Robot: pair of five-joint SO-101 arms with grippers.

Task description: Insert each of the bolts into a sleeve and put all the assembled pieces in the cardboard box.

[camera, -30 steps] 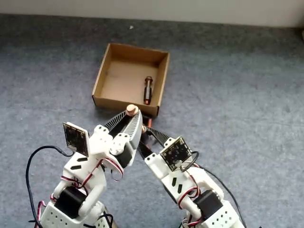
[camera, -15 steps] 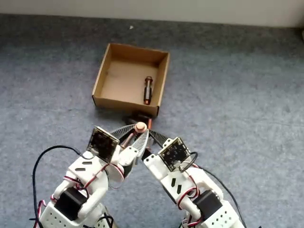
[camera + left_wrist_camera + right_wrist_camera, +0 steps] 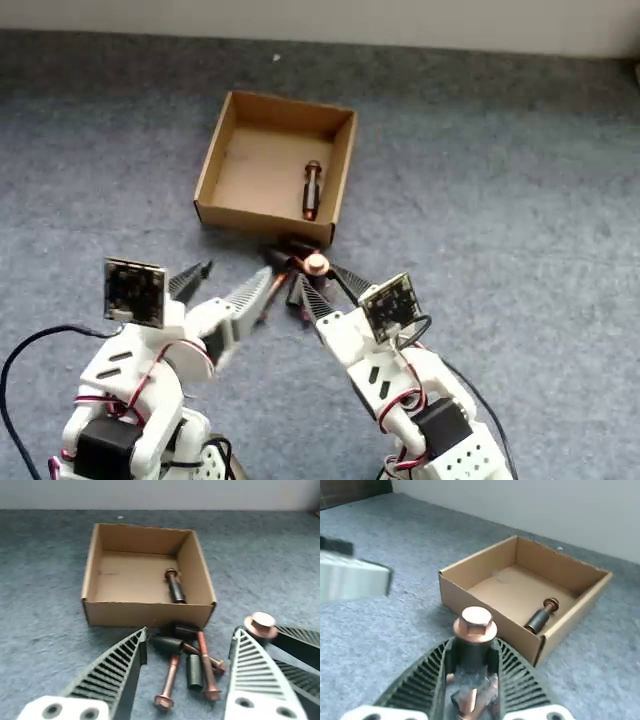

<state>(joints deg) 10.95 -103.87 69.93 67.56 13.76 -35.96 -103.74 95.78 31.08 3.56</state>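
Note:
My right gripper [image 3: 320, 276] [image 3: 472, 652] is shut on a dark sleeve with a copper bolt [image 3: 316, 264] [image 3: 475, 622] standing in it, head up, just in front of the cardboard box [image 3: 211, 165] [image 3: 480, 607]. One assembled piece [image 3: 312, 190] [image 3: 175, 586] [image 3: 542, 615] lies inside the box. My left gripper [image 3: 236, 276] [image 3: 191, 636] stands open to the left of the right one, holding nothing. On the carpet between them lie loose bolts [image 3: 167, 682] and dark sleeves [image 3: 167, 644] [image 3: 278, 257].
Grey carpet covers the floor, with free room left and right of the box. A pale wall [image 3: 400, 20] runs along the far edge. The loose parts sit close against the box's front wall [image 3: 145, 614].
The left gripper let go of the bolt, opened and drew back to the left. The bolt and sleeve stayed in the right gripper, which shifted slightly.

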